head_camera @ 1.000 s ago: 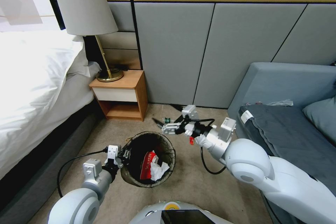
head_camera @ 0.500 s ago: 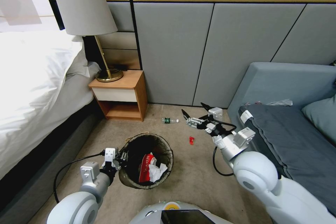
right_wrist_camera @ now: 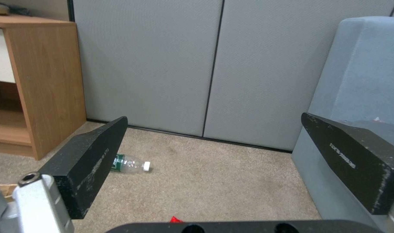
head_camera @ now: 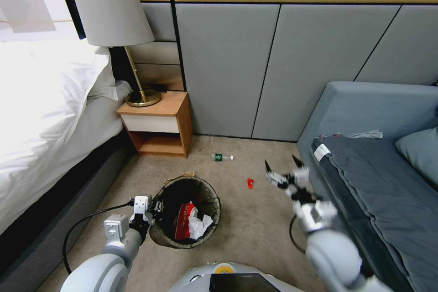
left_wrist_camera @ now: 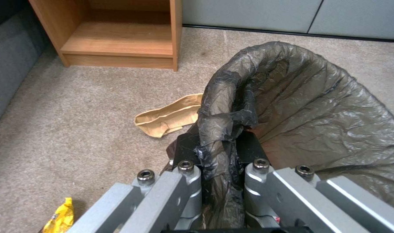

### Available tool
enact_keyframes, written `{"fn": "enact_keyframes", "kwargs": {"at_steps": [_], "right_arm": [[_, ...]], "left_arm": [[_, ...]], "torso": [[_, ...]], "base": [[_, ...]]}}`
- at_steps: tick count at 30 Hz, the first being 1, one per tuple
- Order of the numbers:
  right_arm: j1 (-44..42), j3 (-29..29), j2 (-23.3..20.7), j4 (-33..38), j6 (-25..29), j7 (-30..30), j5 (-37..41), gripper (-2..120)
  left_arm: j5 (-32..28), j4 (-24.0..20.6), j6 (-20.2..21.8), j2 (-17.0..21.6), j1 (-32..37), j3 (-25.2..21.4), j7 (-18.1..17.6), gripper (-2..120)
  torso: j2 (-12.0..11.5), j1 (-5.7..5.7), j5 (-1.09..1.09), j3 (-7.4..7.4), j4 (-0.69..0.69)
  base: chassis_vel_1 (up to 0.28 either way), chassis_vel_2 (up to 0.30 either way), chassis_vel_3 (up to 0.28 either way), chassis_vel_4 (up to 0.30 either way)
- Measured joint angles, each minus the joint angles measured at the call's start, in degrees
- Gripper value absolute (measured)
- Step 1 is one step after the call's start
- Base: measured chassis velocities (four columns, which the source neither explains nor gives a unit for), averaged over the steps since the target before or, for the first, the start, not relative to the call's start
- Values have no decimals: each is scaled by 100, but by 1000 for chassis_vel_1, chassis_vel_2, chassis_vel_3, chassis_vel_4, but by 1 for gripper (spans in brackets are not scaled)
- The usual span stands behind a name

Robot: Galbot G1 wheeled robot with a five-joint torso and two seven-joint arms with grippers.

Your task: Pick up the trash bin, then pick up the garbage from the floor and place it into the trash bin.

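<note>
While litter is left on the carpet, the task stands partway done.
Head view: trash bin at 6 o'clock, red-and-white wrapper and white paper inside; left gripper at its 9 o'clock rim; bottle and red scrap not yet collected; right gripper spread wide, empty.
Left wrist view: fingers clamp the bag liner; brown paper and yellow wrapper lie beside.
Right wrist view: black fingers wide apart, bottle beyond at 9 o'clock.
</note>
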Motion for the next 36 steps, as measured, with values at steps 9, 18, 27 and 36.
{"fn": "enact_keyframes", "kwargs": {"at_steps": [9, 18, 27, 36], "right_arm": [[-2363, 462, 1986, -221, 1103, -128, -2502, 100], [-2637, 545, 2344, -336, 1443, -183, -2842, 100], [-2543, 491, 2346, -359, 1219, -188, -2762, 100], [-2538, 469, 2318, -368, 1177, -176, -2733, 100]], "left_arm": [[204, 0, -25, -187, 118, -16, 28, 6], [164, 0, -23, -131, 139, -73, 31, 6], [85, 0, -15, -83, 93, -146, 33, 6], [79, 0, -10, -72, 73, -141, 33, 6]], "torso": [[0, 0, -2, 0, -2], [0, 0, 0, 0, 2], [0, 0, 0, 1, 1], [0, 0, 0, 1, 1]], "base": [[0, 0, 0, 0], [0, 0, 0, 0], [-35, 22, 28, -33], [-79, 88, 83, -93]]}}
